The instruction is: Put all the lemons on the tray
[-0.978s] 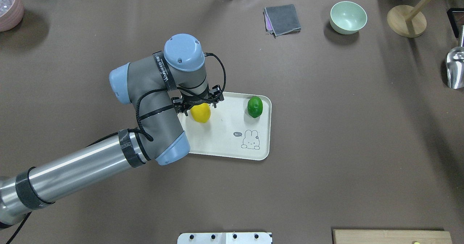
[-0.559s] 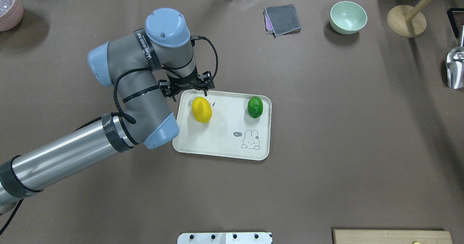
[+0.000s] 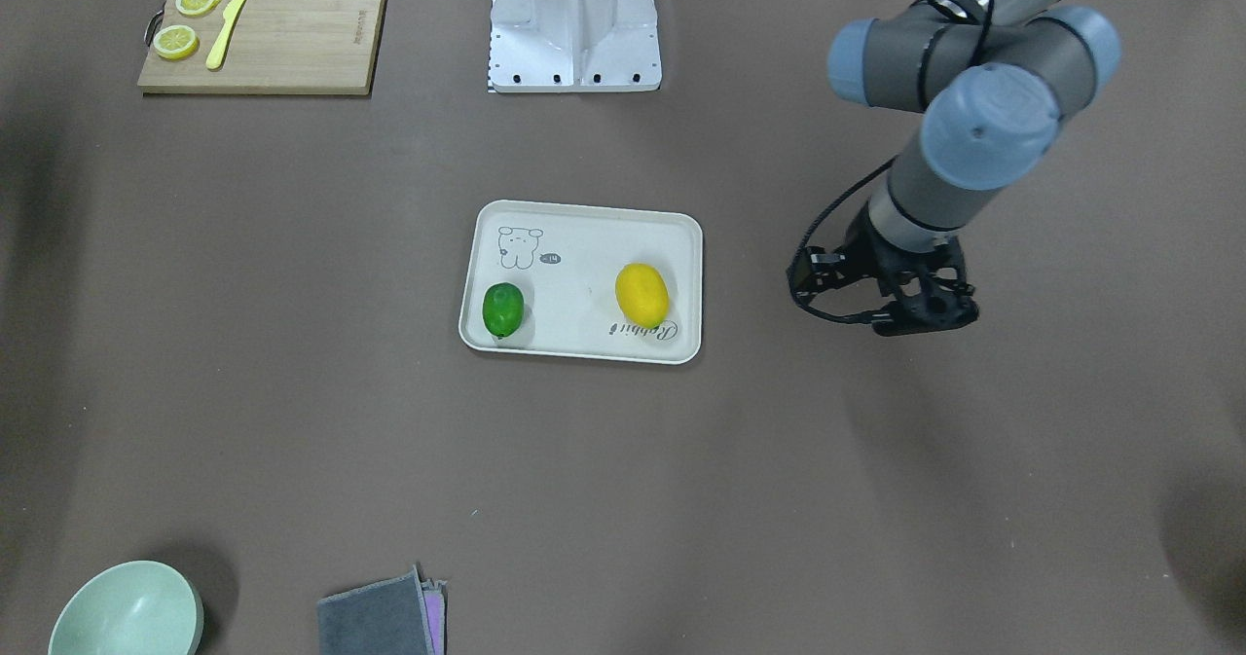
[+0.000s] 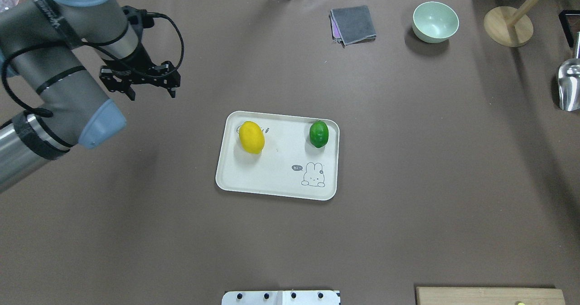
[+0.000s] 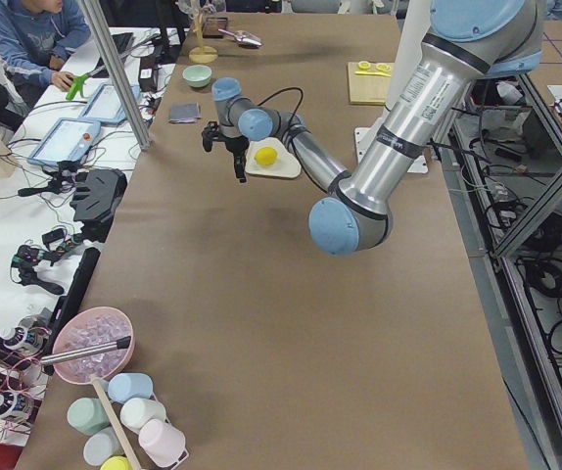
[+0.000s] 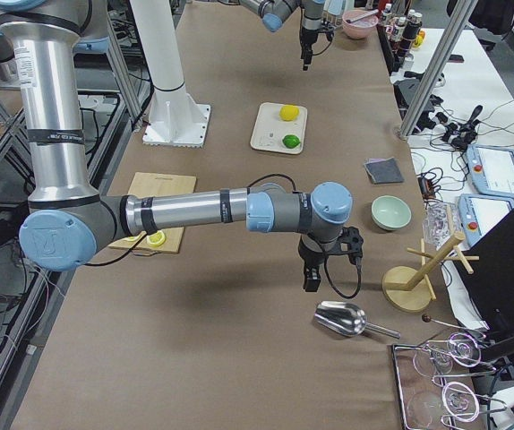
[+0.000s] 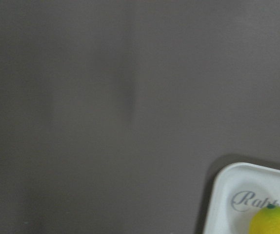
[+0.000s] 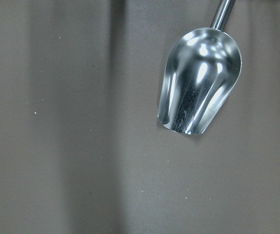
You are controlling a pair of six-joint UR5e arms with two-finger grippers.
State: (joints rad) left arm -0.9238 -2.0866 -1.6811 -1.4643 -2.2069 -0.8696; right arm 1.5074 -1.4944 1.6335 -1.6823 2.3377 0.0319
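The left jaws are spread wide and hold nothing; they hang over bare bench off the tray's [image 4: 272, 178] far left corner, well apart from its rim, on the left arm [image 4: 68, 69]. The right jaws are spread wide too; only the exterior right view shows them, small, well apart from the tray on the robot's right and near a metal scoop [image 8: 198, 80].

Both lemons lie on the tray. The yellow lemon [image 4: 251, 137] sits by the far left corner, partly over the "Rabbit" print. The green lemon [image 4: 319, 134] sits by the far right corner, just beside the right rim. The 2 are apart, with bare tray between them and toward the near edge, where the drawing is.

Brown bench [image 4: 408, 205] borders all 4 tray edges. The closest things beyond the far edge are a folded grey cloth [image 4: 353, 24] and a pale green bowl [image 4: 435, 21], both well apart.

The front-facing view alone shows the whole cutting board [image 3: 292, 32] with lemon slices [image 3: 177, 42] and a yellow knife [image 3: 227, 27], near-right of the tray. The left wrist view catches only the tray's printed corner and the yellow lemon's tip. The side views show operators' desks along the bench's far side
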